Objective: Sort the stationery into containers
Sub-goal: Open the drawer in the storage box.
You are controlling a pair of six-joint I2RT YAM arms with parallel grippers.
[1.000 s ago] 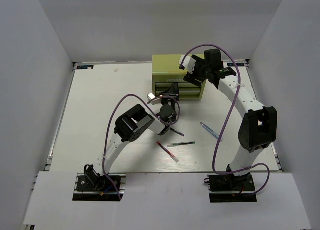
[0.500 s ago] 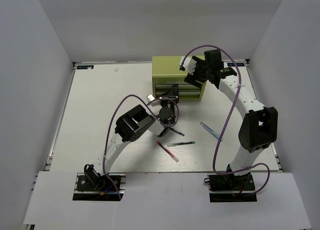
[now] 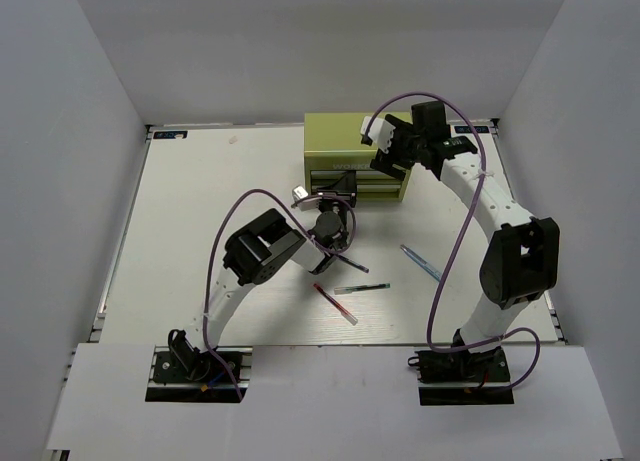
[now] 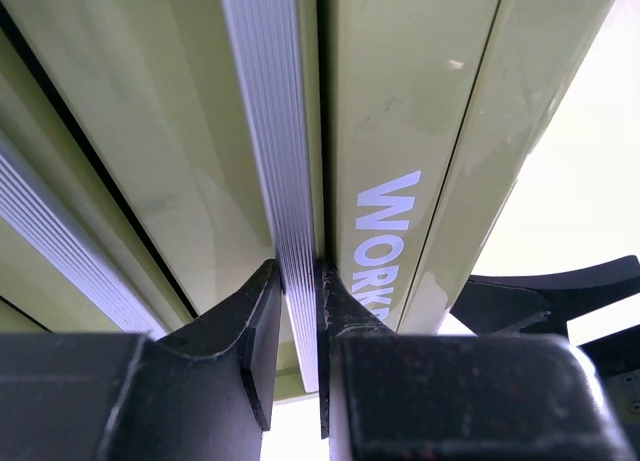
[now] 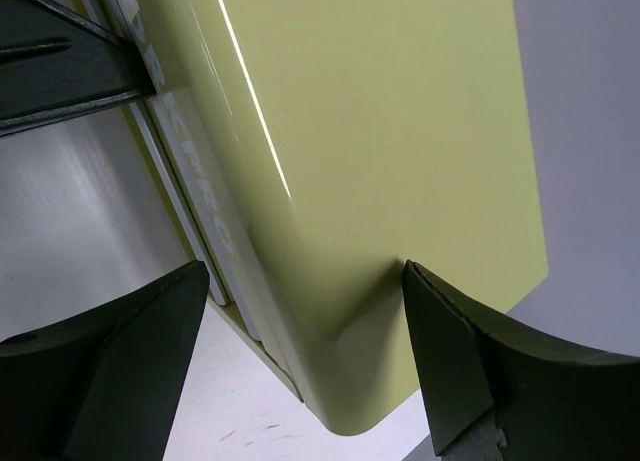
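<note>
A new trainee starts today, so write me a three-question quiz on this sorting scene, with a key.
1. True or false: the left pincer is shut on the silver drawer handle of the green cabinet.
2. Which pen lies farthest toward the right arm's side of the table? A red, B green, C light blue pen.
3. Fill in: the right pincer stands ____, with one finger on either side of the cabinet's top corner.
Key: 1 true; 2 C; 3 open.
</note>
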